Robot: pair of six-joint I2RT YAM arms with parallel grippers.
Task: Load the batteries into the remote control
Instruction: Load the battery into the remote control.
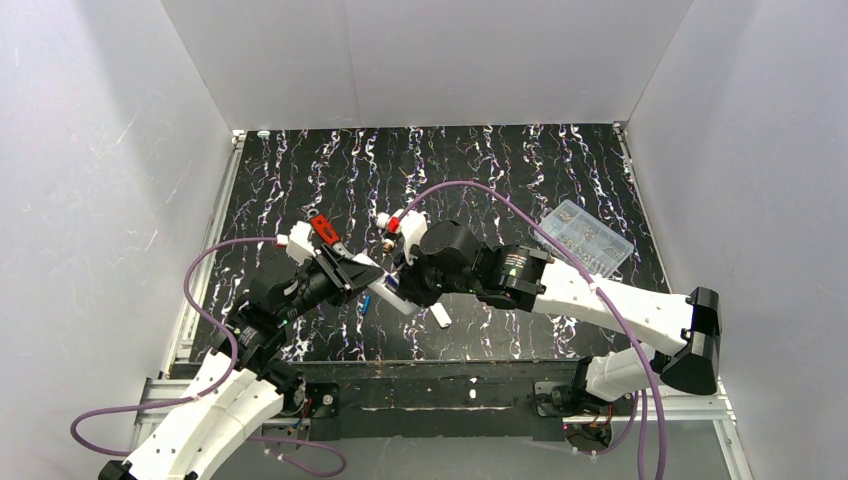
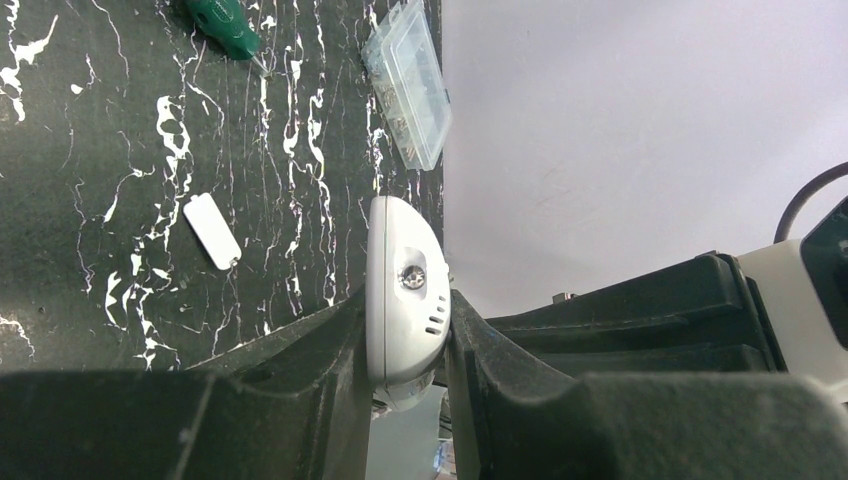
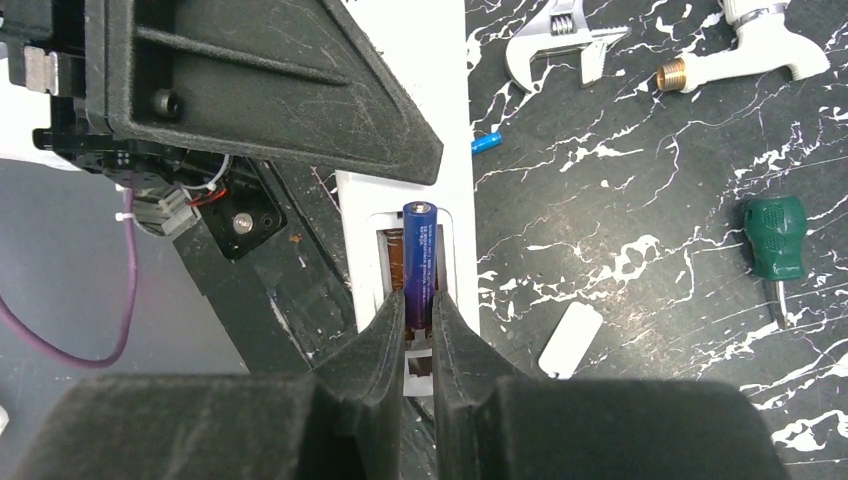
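Blue-purple and shiny, a thin cylindrical battery (image 3: pixel 420 250) is sitting pinched between the black fingers of the right gripper (image 3: pixel 420 305), which is gripping narrowly on its rear half. It is hanging directly over the open recess (image 3: pixel 393 250) of the slim white plastic remote control (image 3: pixel 455 130). Its long axis is running in line with the remote's own, and its free tip is pointing leftward, towards the left gripper (image 2: pixel 405 320). That gripper is clamping one rounded end of the remote and holding the bar above the black marbled table (image 3: pixel 620 200), a little left of centre. The next move therefore looks like a short press down into the slot, with no sideways travel. Whether the battery is already touching the floor of the recess or floating just above it, I cannot tell. A second battery (image 3: pixel 484 143), small and blue, is lying loose on the table just beside the remote, nearer the left gripper, though that one is occupied. A flat white oblong cover plate (image 3: pixel 570 340) is resting nearby, with a green-handled screwdriver (image 3: pixel 775 235) further off. The left gripper's finger is hiding the remote's left stretch, polarity marks are not showing clearly, and from above the arms are covering most of the bar.
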